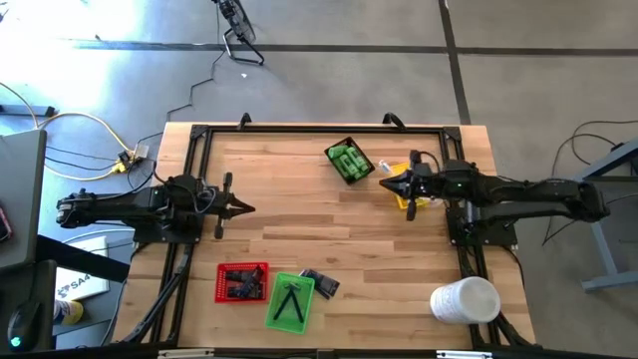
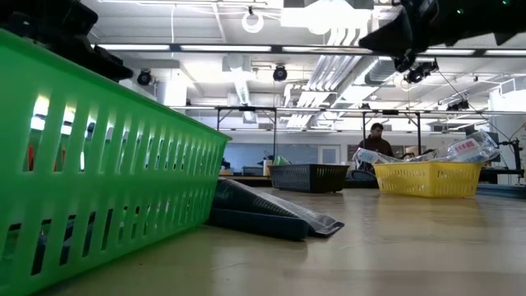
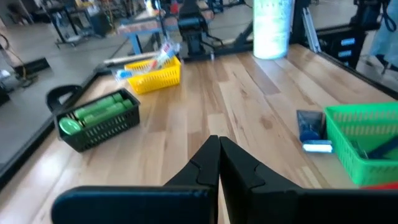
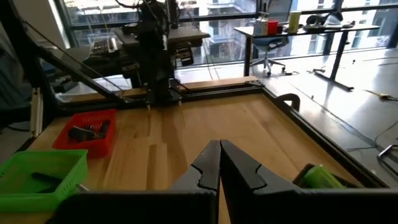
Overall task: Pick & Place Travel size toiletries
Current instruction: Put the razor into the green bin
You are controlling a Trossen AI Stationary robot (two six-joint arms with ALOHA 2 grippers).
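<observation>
Bright green little bottles (image 1: 349, 160) lie in a black tray (image 3: 98, 118) at the table's far middle. Clear-wrapped sticks (image 3: 160, 55) stick out of a yellow tray (image 3: 153, 74) beside it, toward the right. Dark flat packets (image 1: 321, 283) lie on the bare wood near the front, next to the green tray (image 1: 290, 300). Thin dark pieces sit in the green tray and in the red tray (image 1: 242, 281). My left gripper (image 1: 249, 207) hovers shut at the table's left side. My right gripper (image 1: 382, 184) hovers shut above the table, just past the yellow tray, near the black tray. Both hold nothing.
A big white cylinder (image 1: 465, 300) lies at the near right corner. A black frame (image 1: 319, 128) rims the tabletop. Bare wood (image 1: 329, 224) stretches across the table's middle between the two grippers. A person (image 2: 376, 136) shows far off in the room behind.
</observation>
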